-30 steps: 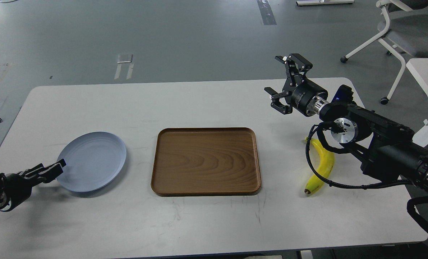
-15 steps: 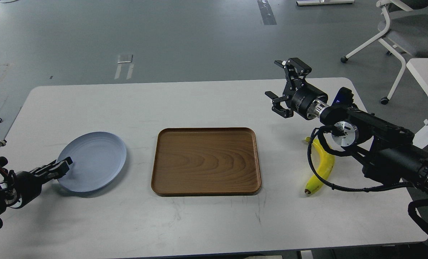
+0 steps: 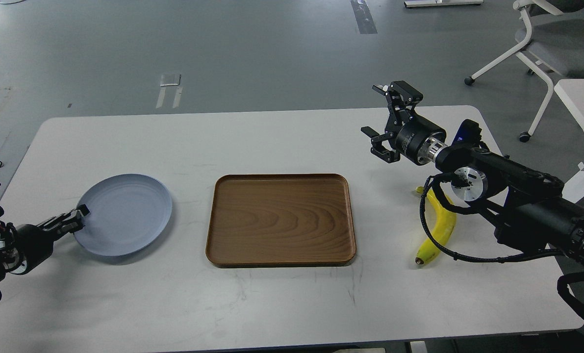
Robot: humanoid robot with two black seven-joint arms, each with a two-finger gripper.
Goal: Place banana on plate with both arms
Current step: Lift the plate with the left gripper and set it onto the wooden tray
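The table (image 3: 282, 142) carries the tray (image 3: 281, 219) at its middle. Left of the tray lies the plate (image 3: 125, 214) — the left gripper (image 3: 71, 221) pinches its rim. Right of the tray lies the banana (image 3: 439, 230); the right gripper (image 3: 385, 115) hangs beyond it — spread wide, empty.

Even, bright overhead light; sharp focus throughout. Soft shadows lie under the tray (image 3: 280, 219) and plate (image 3: 123, 214); mild sheen on the table (image 3: 272, 142).

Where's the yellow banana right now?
In the head view, the curved yellow banana lies on the white table, right of the brown wooden tray, partly under the right arm.
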